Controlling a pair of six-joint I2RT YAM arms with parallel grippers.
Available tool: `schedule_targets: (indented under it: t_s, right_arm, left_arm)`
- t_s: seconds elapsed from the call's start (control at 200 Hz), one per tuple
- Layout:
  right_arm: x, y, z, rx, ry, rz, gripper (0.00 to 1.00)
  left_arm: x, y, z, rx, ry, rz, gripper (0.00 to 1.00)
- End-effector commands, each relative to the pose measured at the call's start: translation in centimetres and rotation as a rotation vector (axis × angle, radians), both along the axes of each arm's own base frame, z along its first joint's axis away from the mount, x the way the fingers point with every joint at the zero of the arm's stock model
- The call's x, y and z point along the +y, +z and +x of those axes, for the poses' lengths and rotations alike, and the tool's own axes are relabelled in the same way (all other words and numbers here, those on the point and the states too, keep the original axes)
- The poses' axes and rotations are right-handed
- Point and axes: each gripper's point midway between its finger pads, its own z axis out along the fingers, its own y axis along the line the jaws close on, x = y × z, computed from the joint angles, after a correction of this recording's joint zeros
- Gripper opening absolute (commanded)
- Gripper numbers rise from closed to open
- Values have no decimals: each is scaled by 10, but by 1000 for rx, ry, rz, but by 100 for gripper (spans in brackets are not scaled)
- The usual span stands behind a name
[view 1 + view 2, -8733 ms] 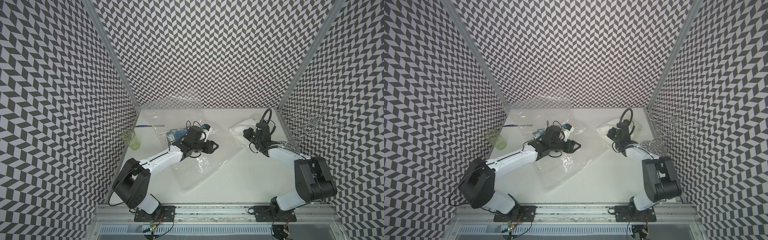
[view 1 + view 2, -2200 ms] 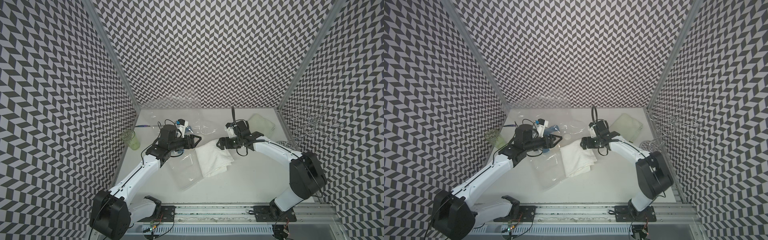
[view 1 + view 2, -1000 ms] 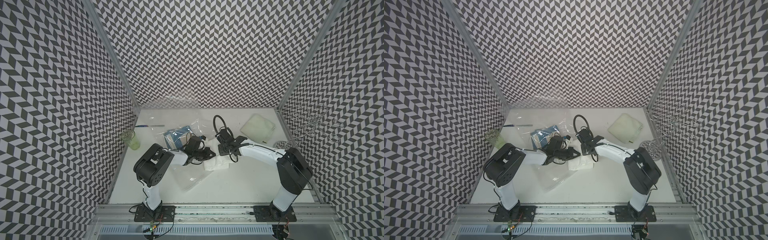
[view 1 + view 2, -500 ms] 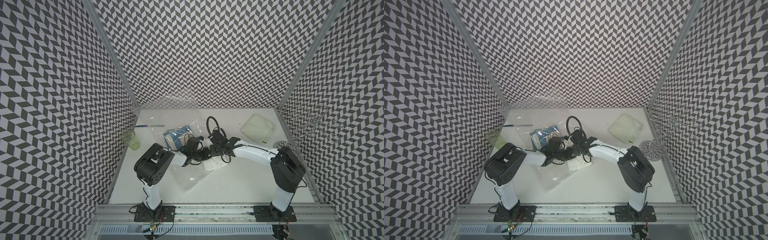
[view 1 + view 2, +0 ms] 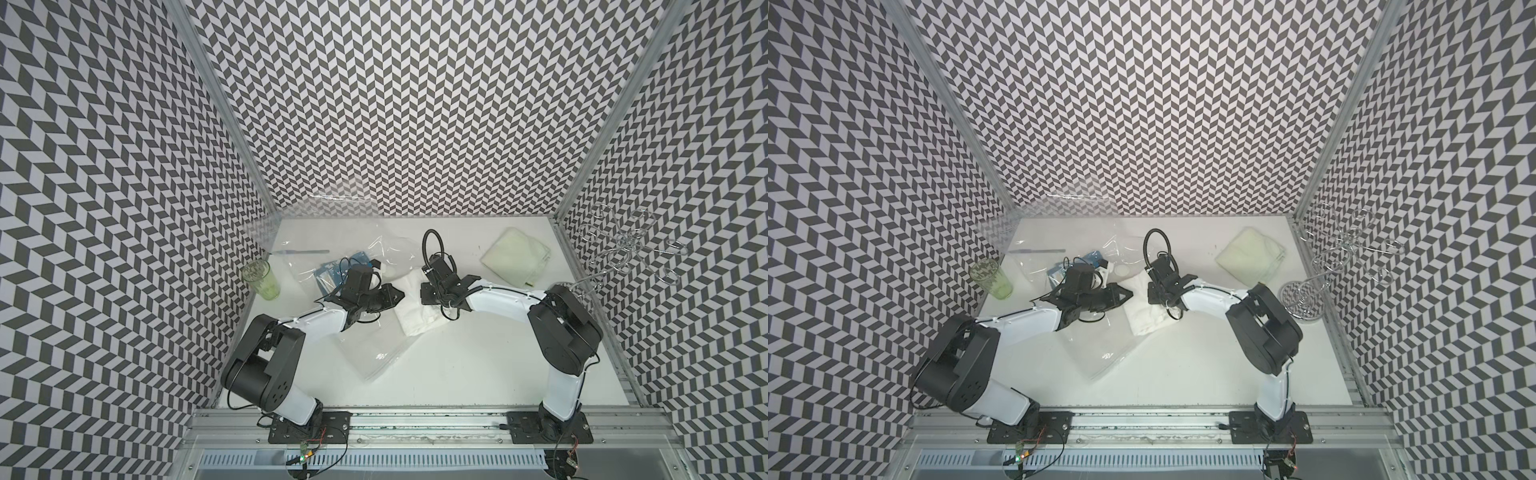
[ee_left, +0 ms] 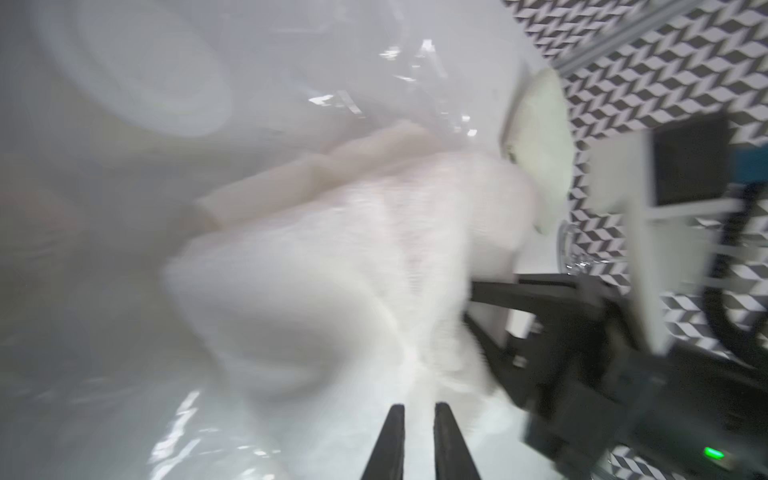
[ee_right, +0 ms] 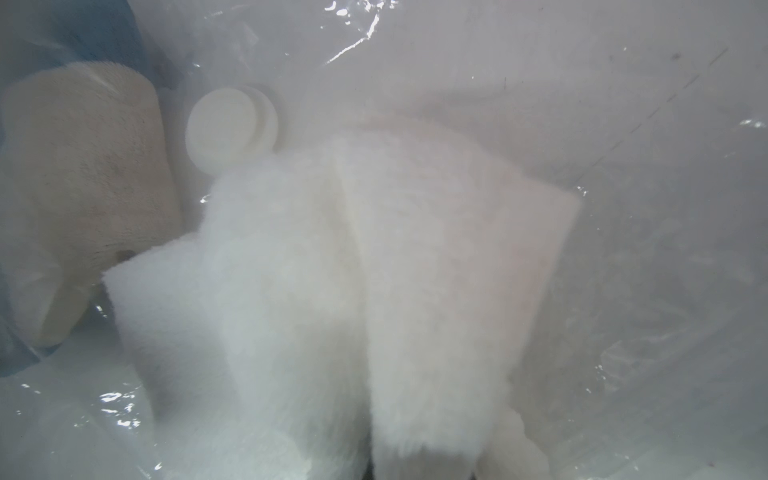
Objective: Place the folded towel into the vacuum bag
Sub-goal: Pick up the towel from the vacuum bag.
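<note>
The white folded towel (image 5: 417, 322) lies mid-table between my two grippers. Its far end shows dimly under the film of the vacuum bag (image 5: 376, 353), a clear crinkly sheet spread from the back of the table toward the front. The bag's round white valve cap (image 7: 230, 129) sits just beyond the towel (image 7: 353, 270). My right gripper (image 5: 424, 291) is at the towel's right edge, its fingers buried in the pile and shut on it. My left gripper (image 6: 417, 415) points at the towel (image 6: 332, 270) from the left, jaws parted by a narrow gap, nothing seen between them.
A green cup (image 5: 262, 280) stands at the left wall, with a thin stick (image 5: 299, 252) behind it. A blue packet (image 5: 332, 272) and a beige fuzzy piece (image 7: 83, 187) lie by the bag. A pale green cloth (image 5: 515, 257) is back right, a wire rack (image 5: 1304, 299) at the right wall.
My right gripper has closed on the towel over the last second. The left jaws have nearly closed since the earlier pictures.
</note>
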Motion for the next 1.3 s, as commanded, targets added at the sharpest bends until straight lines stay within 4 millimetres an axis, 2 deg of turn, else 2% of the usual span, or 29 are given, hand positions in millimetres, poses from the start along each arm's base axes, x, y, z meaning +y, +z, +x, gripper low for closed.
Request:
schedule_targets:
  t_s: [0.0,0.095,0.205,0.315,0.376,0.451,0.546,0.616,0.756,0.891,1.022,1.142,1.297]
  right_arm:
    - [-10,-28,-29,118,89,-151,11]
    - [7,-16,-34,104,148,-129,14]
    - [39,-2,-49,132,266,-19,23]
    - [69,5,-70,197,373,124,39]
    - [80,2,-81,239,415,194,52]
    - [80,-11,-87,265,415,207,67]
    - [74,-34,-90,284,408,164,80]
    - [66,-49,-91,286,409,98,84]
    - [58,-60,-93,239,426,-39,94]
    - [38,-92,-92,266,394,-230,95]
    - [31,-109,-97,270,393,-329,95]
    - [26,-115,-94,272,374,-390,88]
    - [18,-123,-93,277,364,-457,80]
  left_arm:
    - [-5,-33,-16,69,-43,50,19]
    - [-22,-30,-12,42,-89,28,19]
    - [-33,-32,-14,45,-118,-30,16]
    - [-35,-34,-19,49,-135,-55,15]
    - [-36,-32,-21,45,-141,-65,14]
    - [-34,-30,-21,41,-144,-68,14]
    - [-29,-26,-19,32,-135,-70,14]
    - [-22,-22,-16,25,-124,-64,14]
    - [-8,-10,-8,-3,-105,-61,14]
    - [10,10,-3,-29,-62,-57,14]
    - [37,34,0,-64,8,-54,14]
    - [63,45,-1,-79,52,-21,14]
    - [74,61,-2,-113,60,5,14]
